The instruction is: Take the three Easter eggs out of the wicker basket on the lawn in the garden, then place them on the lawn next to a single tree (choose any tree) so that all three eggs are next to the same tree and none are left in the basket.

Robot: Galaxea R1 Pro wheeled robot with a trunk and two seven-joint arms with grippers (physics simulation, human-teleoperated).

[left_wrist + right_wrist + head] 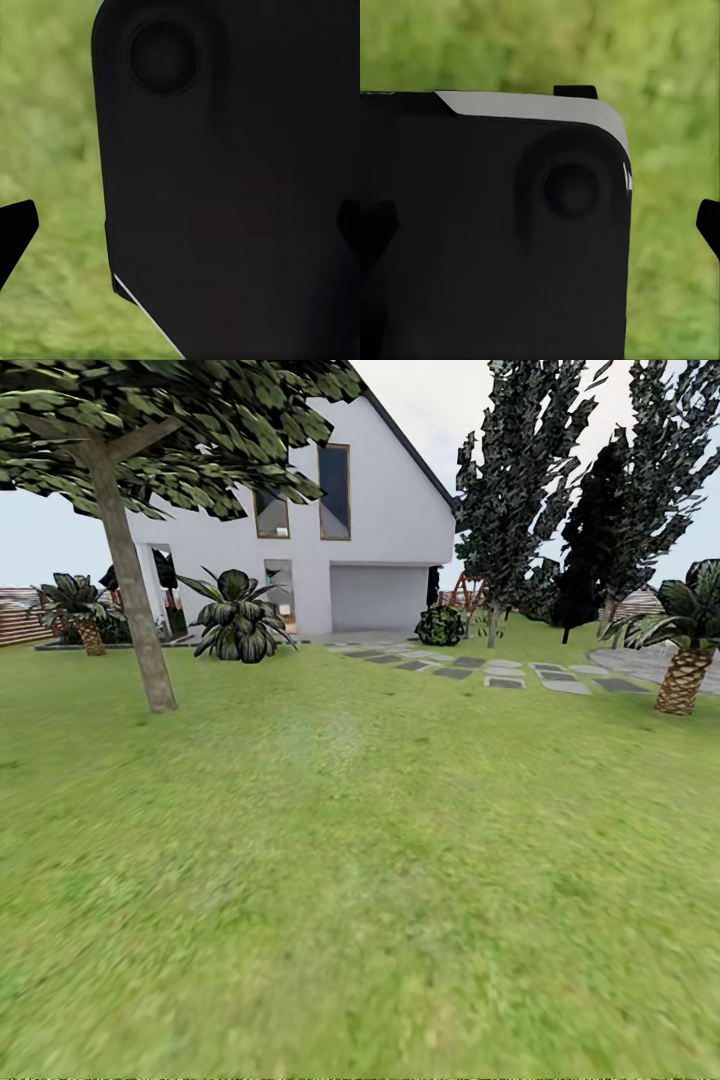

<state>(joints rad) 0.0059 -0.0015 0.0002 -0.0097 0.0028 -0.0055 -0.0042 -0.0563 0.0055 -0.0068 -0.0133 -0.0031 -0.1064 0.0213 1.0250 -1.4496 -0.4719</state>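
Bright flat daylight, lawn (360, 880) blurred nearby, wrist views soft

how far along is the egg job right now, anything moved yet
Nothing looks done from here: the head view has open lawn, a pale-trunked tree at the left and the white house, with no eggs beside that trunk. Both wrist views face a dark robot part over grass. Left to do: reach the basket and move all three eggs.

- Lawn (380, 880): mottled green, a paler patch toward the middle.
- Tree (135, 600): pale grey-brown trunk, blocky dark green leaves.
- House (390, 500): white walls, dark windows, grey garage door.
- Conifers (520, 480): near-black green.
- Palm (685, 678): tan scaled trunk, dark green fronds.
- Paving slabs (505, 672): grey.
- Sky (440, 400): pale grey.
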